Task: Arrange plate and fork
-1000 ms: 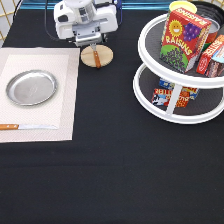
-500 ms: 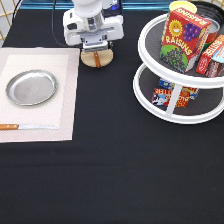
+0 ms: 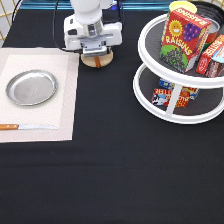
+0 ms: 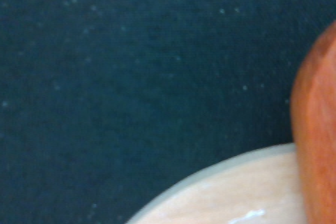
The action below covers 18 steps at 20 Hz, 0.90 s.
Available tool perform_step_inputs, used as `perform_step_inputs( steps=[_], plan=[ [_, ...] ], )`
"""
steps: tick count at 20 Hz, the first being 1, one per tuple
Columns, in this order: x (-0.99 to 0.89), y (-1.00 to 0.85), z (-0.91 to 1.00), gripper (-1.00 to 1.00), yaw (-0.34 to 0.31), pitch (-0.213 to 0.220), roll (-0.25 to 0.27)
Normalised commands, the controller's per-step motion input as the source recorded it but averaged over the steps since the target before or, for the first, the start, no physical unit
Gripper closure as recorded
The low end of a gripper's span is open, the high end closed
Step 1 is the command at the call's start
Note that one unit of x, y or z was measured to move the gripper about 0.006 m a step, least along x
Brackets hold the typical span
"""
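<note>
On the pale placemat [image 3: 65,100] at the exterior view's left, I saw the plate [image 3: 31,87] lying flat, its shiny face up and nothing on it. Below it, near the mat's lower edge, lay the wooden-handled knife [image 3: 27,127], blade pointing toward the exterior view's right, apart from the plate. The fork [image 3: 98,62] was not on the mat: what I could make out of it was a strip of brown-orange handle across the small wooden disc [image 3: 90,62], which sat on the black tablecloth [image 3: 125,170] just off the mat's upper right corner, at the exterior view's top. In the wrist view I got a close look at that same spot, the orange-brown fork handle [image 4: 319,130] running along one side over the curved pale edge of the wooden disc [image 4: 225,195], dark cloth filling the rest.

My gripper [image 3: 93,50] was down directly over the disc, its white body covering most of it. I could not tell from the exterior view how far the fingers stood apart or whether they had hold of the fork, since the hand's body hid them.

Over at the exterior view's right stood the white two-tier rack [image 3: 175,107], well apart from the gripper, with a raisins box [image 3: 180,40] on its upper shelf and more small packages [image 3: 167,95] on the lower one.
</note>
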Motion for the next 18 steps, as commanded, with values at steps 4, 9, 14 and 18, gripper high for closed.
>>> perform_step_inputs(
  steps=[4, 9, 14, 18],
  plan=[
    [-0.14, 0.09, -0.35, -1.00, 0.042, -0.069, -0.105],
    [-0.09, 0.15, -0.43, 1.00, 0.062, -0.078, -0.148],
    [-0.01, 0.27, -0.25, 1.00, 0.077, -0.052, -0.217],
    [0.00, 0.13, -0.06, 1.00, 0.111, -0.023, -0.147]
  ],
)
